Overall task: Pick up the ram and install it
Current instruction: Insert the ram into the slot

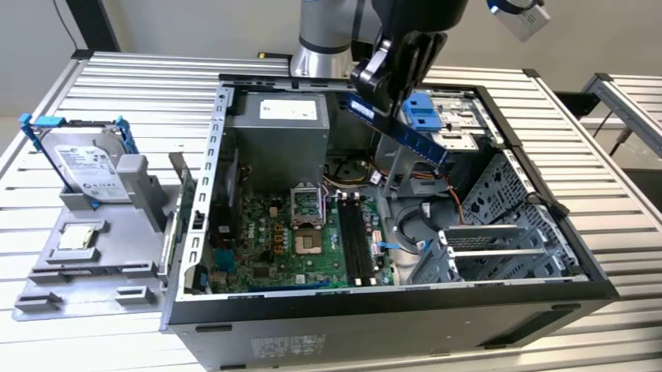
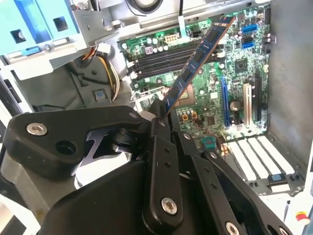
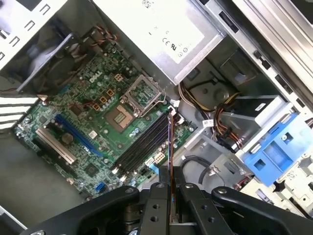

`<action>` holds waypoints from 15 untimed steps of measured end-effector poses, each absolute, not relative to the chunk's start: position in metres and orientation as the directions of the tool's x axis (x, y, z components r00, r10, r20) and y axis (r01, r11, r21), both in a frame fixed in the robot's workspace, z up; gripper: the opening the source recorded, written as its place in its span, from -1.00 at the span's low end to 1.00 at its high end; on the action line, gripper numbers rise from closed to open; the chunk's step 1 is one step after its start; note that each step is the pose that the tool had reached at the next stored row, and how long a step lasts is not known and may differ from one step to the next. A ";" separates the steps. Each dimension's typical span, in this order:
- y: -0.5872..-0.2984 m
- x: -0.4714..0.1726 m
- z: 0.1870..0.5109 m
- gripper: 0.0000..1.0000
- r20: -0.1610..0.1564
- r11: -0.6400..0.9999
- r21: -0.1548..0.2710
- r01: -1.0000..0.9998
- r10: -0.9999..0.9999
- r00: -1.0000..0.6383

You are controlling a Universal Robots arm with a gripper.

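Black hand (image 1: 380,89) clamped on ram (image 1: 416,138); gripped end hidden between fingers (image 3: 157,208), stick tilted above open computer case (image 1: 393,318).

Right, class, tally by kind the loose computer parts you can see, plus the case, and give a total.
1 ram, held by the end effector
1 hard drive
1 processor
1 expansion card
1 case
Total: 5
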State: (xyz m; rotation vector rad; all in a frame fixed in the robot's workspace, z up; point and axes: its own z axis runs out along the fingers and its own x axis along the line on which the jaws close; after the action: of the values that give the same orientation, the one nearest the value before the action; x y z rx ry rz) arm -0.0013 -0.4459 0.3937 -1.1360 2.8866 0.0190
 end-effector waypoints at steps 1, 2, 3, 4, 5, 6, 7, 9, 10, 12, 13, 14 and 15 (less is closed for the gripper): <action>-0.447 -0.001 0.394 -1.00 -0.041 0.737 -0.003 -0.676 -0.675 -0.737; -0.447 -0.001 0.394 -1.00 -0.041 0.742 -0.003 -0.670 -0.669 -0.742; -0.448 -0.001 0.394 -1.00 -0.041 0.748 -0.003 -0.664 -0.664 -0.747; -0.449 -0.001 0.394 -1.00 -0.041 0.753 -0.003 -0.658 -0.657 -0.753; -0.449 -0.001 0.394 -1.00 -0.041 0.758 -0.003 -0.652 -0.651 -0.758; -0.450 -0.001 0.394 -1.00 -0.041 0.763 -0.003 -0.646 -0.645 -0.763; -0.451 -0.001 0.394 -1.00 -0.041 0.769 -0.003 -0.640 -0.639 -0.768; -0.452 -0.001 0.394 -1.00 -0.041 0.779 -0.003 -0.627 -0.626 -0.778; -0.452 -0.001 0.394 -1.00 -0.041 0.785 -0.003 -0.620 -0.619 -0.784; -0.452 -0.001 0.394 -1.00 -0.041 0.799 -0.003 -0.601 -0.601 -0.798; -0.452 -0.001 0.394 -1.00 -0.041 0.806 -0.003 -0.591 -0.591 -0.806; -0.452 -0.001 0.394 -1.00 -0.041 0.815 -0.003 -0.580 -0.579 -0.814; -0.452 -0.001 0.394 -1.00 -0.041 0.823 -0.003 -0.568 -0.568 -0.822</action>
State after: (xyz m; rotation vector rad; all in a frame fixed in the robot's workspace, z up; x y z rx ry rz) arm -0.0013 -0.4520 0.3937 -0.9225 2.9610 0.0145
